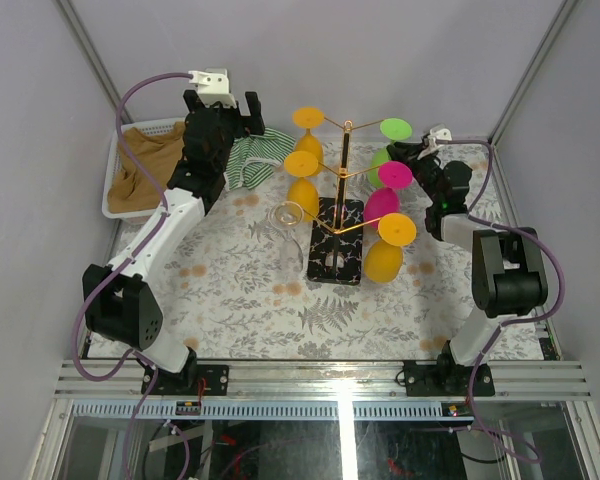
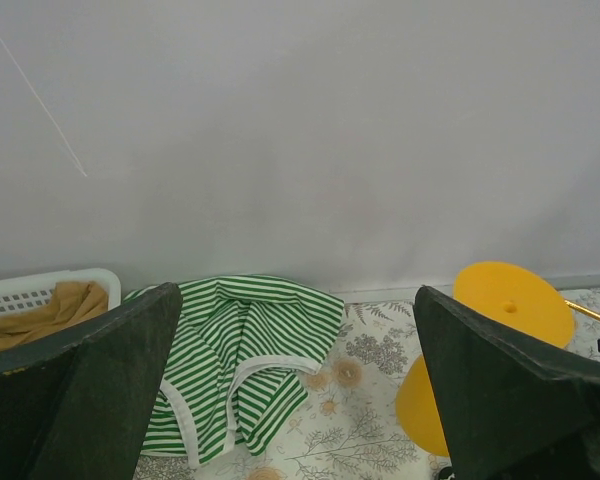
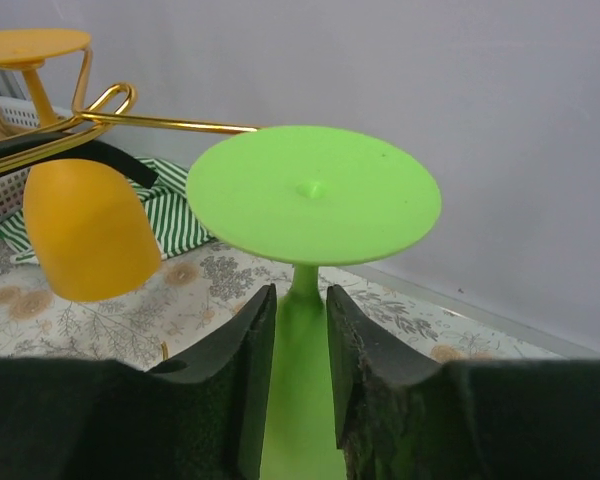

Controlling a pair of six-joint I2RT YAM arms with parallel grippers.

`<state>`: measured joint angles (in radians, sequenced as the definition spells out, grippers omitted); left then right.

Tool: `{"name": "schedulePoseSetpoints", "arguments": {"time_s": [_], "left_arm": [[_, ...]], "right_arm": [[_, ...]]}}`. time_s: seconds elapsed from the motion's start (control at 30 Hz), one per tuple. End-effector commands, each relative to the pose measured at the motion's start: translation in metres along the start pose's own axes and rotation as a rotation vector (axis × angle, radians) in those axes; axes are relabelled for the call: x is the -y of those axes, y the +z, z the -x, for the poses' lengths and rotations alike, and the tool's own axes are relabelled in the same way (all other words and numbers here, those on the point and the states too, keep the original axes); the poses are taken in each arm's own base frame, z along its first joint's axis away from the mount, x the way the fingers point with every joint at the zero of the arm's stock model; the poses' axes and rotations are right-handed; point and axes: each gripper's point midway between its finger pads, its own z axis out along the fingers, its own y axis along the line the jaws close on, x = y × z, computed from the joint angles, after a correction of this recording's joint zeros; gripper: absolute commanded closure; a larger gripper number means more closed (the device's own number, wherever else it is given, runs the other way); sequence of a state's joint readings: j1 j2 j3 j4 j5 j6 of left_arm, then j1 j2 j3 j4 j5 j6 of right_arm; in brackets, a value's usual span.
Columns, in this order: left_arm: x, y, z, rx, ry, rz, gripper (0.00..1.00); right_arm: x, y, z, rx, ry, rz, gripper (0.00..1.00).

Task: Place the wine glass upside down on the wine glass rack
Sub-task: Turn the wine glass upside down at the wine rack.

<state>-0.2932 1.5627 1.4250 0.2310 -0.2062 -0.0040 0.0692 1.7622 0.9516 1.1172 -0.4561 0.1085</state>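
Right wrist: right claw (image 3: 298,297) astride thin stem of disc-footed green wine glass (image 3: 313,205), grip unclear; left claw (image 2: 297,300) wide open.

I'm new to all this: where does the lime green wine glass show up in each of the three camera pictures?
Top external: the green wine glass hangs at the upper right of the wine glass rack.
Left wrist: not in it.
Right wrist: dead centre, foot up, stem between the fingers of the right gripper.
Shared landmark: the green striped cloth.
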Motion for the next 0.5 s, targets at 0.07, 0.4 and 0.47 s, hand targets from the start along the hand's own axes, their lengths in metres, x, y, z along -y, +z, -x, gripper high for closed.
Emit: {"name": "schedulePoseSetpoints", "arguments": {"time_s": [0.07, 0.4, 0.47], "left_arm": [[-0.001, 0.005, 0.019, 0.050, -0.017, -0.003, 0.00], [0.000, 0.003, 0.017, 0.047, -0.019, -0.011, 0.00], [-0.001, 0.002, 0.016, 0.048, -0.017, -0.007, 0.00]], "right_arm": [[-0.011, -0.005, 0.043, 0.102, -0.054, 0.041, 0.61], [-0.006, -0.022, 0.052, 0.084, -0.111, -0.023, 0.58], [-0.004, -0.027, 0.051, 0.070, -0.120, -0.035, 0.55]]}}
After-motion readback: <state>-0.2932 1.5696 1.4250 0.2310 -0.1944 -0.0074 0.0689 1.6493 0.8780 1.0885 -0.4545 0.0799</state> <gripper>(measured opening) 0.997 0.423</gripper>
